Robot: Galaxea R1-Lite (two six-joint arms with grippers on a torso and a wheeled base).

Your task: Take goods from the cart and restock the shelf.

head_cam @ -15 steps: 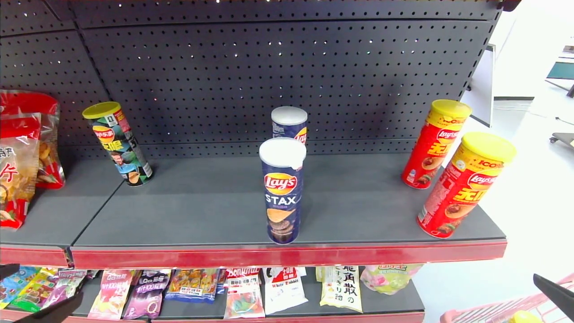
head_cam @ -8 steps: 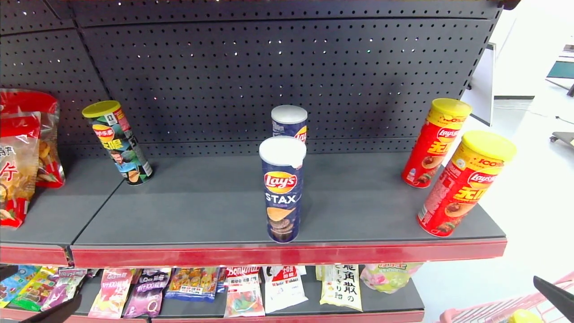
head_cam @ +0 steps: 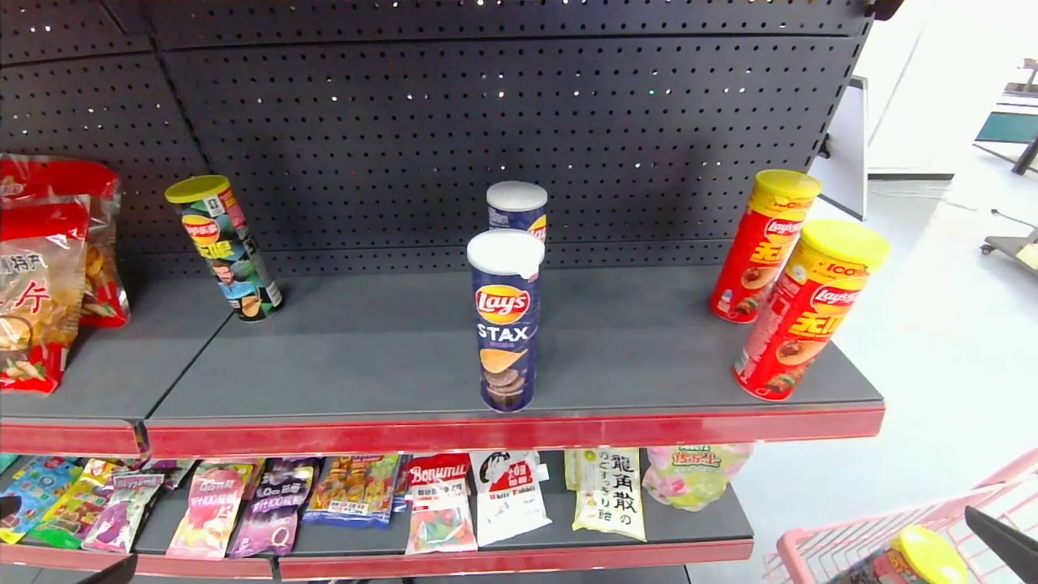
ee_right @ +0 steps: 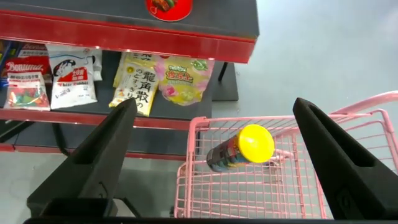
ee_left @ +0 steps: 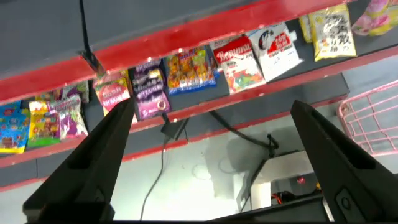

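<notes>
**Canister with yellow lid (head_cam: 916,556) lies in pink wire cart (head_cam: 803,543) beside grey metal shelf (head_cam: 365,357)**

Head view: two blue cylindrical crisp tubes (head_cam: 504,320) stand one behind the other mid-shelf, and two red tubes with yellow lids (head_cam: 799,312) stand at its right end. The cart sits low at the right.

Left wrist view: left pincer (ee_left: 211,106), spread wide, faces bright snack packets (ee_left: 186,71) beneath the shelf.

Right wrist view: right pincer (ee_right: 216,102), spread wide, hangs above the cart, with the canister aslant inside.

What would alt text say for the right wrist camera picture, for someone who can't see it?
The right tool, wide open, hangs above a pink wire cart holding a chip can with a yellow lid. Beyond it, snack bags lie on a red-edged shelf.
</notes>
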